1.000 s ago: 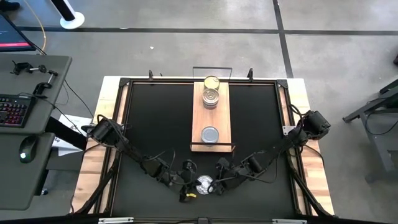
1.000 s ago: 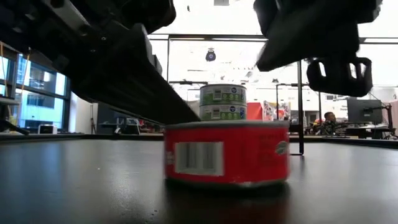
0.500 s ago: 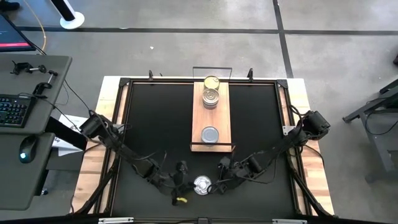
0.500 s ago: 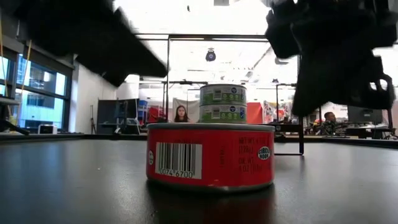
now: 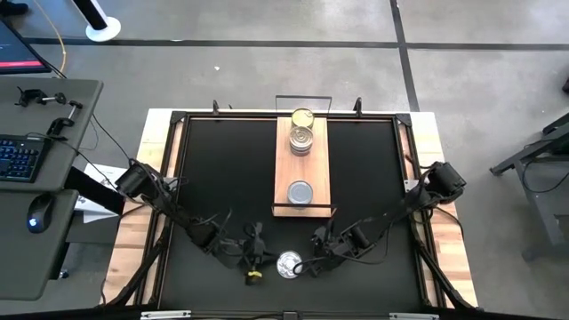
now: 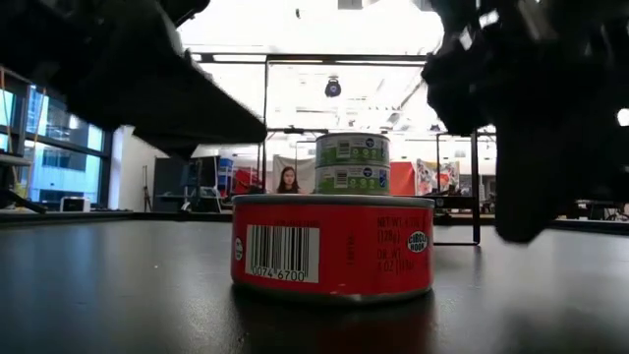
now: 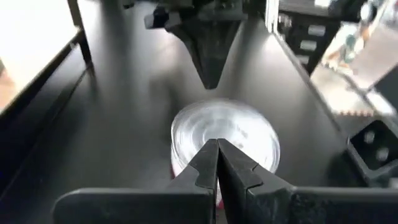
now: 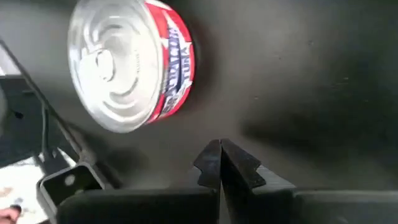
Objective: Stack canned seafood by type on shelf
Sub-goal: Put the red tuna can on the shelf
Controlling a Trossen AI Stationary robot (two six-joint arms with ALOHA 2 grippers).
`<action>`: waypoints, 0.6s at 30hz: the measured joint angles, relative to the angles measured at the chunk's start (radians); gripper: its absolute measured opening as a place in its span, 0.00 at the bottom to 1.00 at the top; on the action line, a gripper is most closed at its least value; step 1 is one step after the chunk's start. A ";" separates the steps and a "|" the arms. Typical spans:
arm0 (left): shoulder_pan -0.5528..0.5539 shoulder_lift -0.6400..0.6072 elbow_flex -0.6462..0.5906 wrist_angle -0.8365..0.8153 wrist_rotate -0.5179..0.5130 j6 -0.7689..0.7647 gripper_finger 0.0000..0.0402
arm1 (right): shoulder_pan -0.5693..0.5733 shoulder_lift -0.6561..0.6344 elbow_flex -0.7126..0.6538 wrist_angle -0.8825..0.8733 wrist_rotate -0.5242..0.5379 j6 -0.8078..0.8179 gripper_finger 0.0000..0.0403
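– From above, where does the loose can sit?

– Near the front edge of the black table (image 5: 222,169), a silver-lidded can (image 5: 289,264) stands alone between the two arms. The left gripper (image 5: 252,267) is just beside it on one side, the right gripper (image 5: 313,263) just beside it on the other; neither has hold of it. Farther back lies the wooden shelf (image 5: 301,169), with one grey-lidded can (image 5: 300,192) at its near end, a stack (image 5: 301,140) toward the far end, and a gold-lidded can (image 5: 302,116) at the far end.

– And level with the table?

– The red can (image 6: 332,246) stands upright, barcode facing the camera, with the stacked cans (image 6: 352,163) behind it. Dark arm parts hang at both sides. A person (image 6: 288,180) sits far off in the room.

– The left wrist?

– Its fingers (image 7: 208,163) are pressed together, empty, pointing at the can's lid (image 7: 233,134).

– The right wrist?

– Its fingers (image 8: 211,163) are also closed on nothing, the can (image 8: 130,68) near but apart.
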 joint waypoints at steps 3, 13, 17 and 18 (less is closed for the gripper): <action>0.003 0.001 0.000 -0.017 0.019 0.011 0.00 | 0.000 0.025 0.000 0.051 0.002 0.037 0.00; 0.000 0.001 0.000 -0.029 0.024 0.038 0.00 | 0.000 0.038 0.000 0.125 0.013 0.096 0.00; 0.002 0.001 0.000 -0.041 0.023 0.074 0.00 | 0.000 0.038 0.000 0.131 0.024 0.097 0.00; 0.001 0.001 0.000 -0.045 0.023 0.074 0.00 | 0.000 0.038 0.000 0.134 0.024 0.097 0.00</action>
